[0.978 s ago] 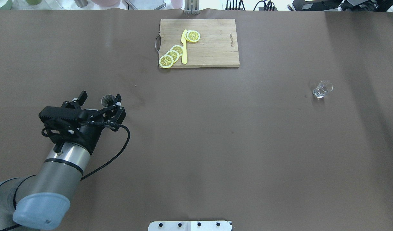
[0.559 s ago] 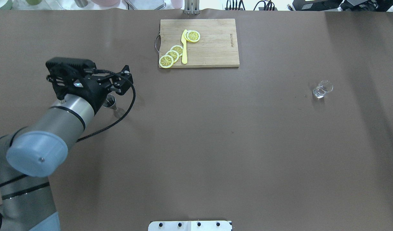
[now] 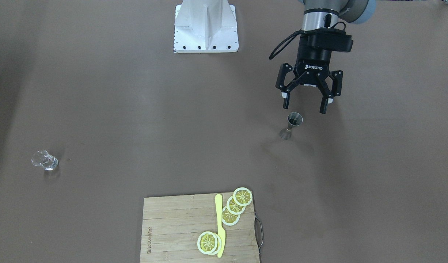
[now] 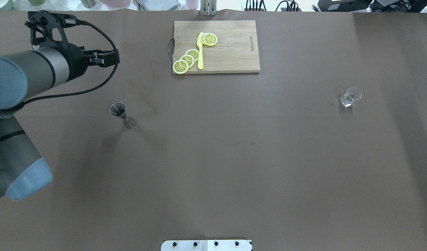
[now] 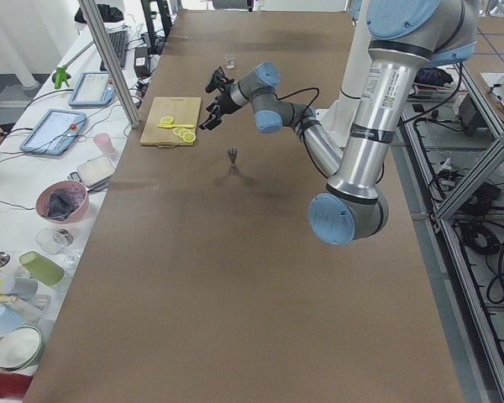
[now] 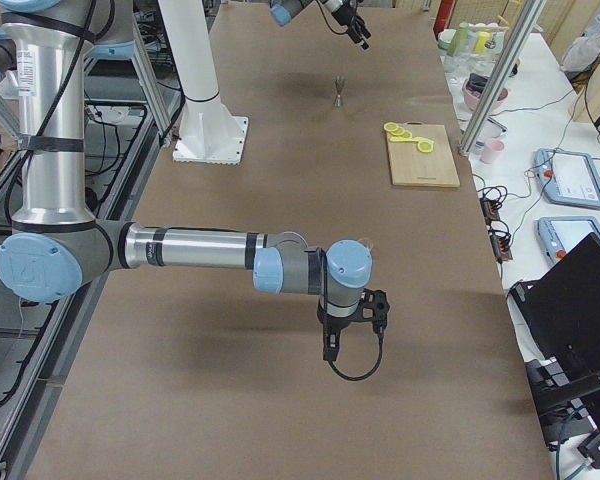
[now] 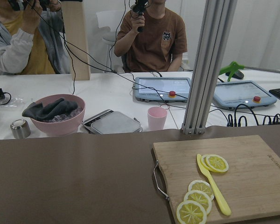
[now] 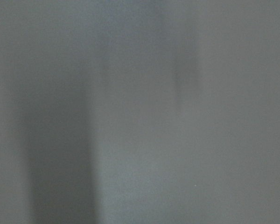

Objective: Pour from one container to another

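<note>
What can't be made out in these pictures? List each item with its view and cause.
- right gripper: seen only in the exterior right view, so open or shut is unknown; its wrist view is plain grey blur.
- glass: contents unreadable, too small in every view.
- jigger: cup interior dark in the front-facing view, fill unclear.

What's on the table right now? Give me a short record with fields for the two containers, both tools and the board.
glass: standing on the robot's right side, untouched
jigger: standing on the robot's left side, ungripped
left tool: open, empty, raised clear of the jigger
right tool: shows only in the right side view; open or shut unclear
cutting board: holds lemon slices and a yellow knife
</note>
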